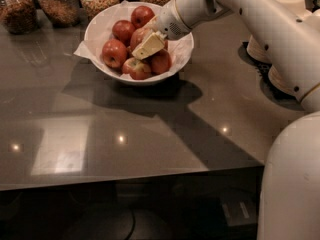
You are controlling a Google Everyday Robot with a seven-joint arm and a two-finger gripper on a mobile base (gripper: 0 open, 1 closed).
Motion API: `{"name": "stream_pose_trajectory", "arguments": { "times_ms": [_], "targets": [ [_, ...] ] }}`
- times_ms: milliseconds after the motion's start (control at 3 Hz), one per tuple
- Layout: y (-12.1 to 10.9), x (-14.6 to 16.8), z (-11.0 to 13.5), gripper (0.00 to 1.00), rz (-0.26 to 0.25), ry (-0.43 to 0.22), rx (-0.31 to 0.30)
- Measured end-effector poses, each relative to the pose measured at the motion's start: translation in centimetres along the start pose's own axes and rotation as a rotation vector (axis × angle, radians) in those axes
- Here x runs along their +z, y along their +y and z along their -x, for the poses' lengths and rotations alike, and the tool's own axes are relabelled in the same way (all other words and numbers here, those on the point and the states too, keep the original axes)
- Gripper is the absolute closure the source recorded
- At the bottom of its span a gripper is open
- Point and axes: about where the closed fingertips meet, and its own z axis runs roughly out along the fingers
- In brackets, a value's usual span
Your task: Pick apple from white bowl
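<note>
The white bowl (95,26), lined with crumpled white paper, stands at the back middle of the dark table. It holds several apples. Most are red, such as one at the left (114,52) and one at the back (142,15). A paler apple (135,68) with a yellowish patch lies at the front of the bowl. My gripper (148,45) reaches in from the right and sits low among the apples, just above and to the right of the paler one. It covers part of a red apple (138,35).
Several glass jars of grains stand along the back edge, such as one at the left (56,4). Stacked beige bowls (260,48) stand at the right behind my arm. My white base (292,184) fills the lower right. The table's front edge (125,180) runs across.
</note>
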Motion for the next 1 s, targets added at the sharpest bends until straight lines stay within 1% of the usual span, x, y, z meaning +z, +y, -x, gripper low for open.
{"name": "stream_pose_trajectory", "arguments": {
  "times_ms": [333, 667, 1000],
  "targets": [
    [0.2, 0.2, -0.1, 0.78, 0.004, 0.000, -0.004],
    [0.4, 0.0, 0.0, 0.99, 0.004, -0.004, -0.011],
    [0.6, -1.6, 0.6, 1.00, -0.016, -0.023, -0.030]
  ]
}}
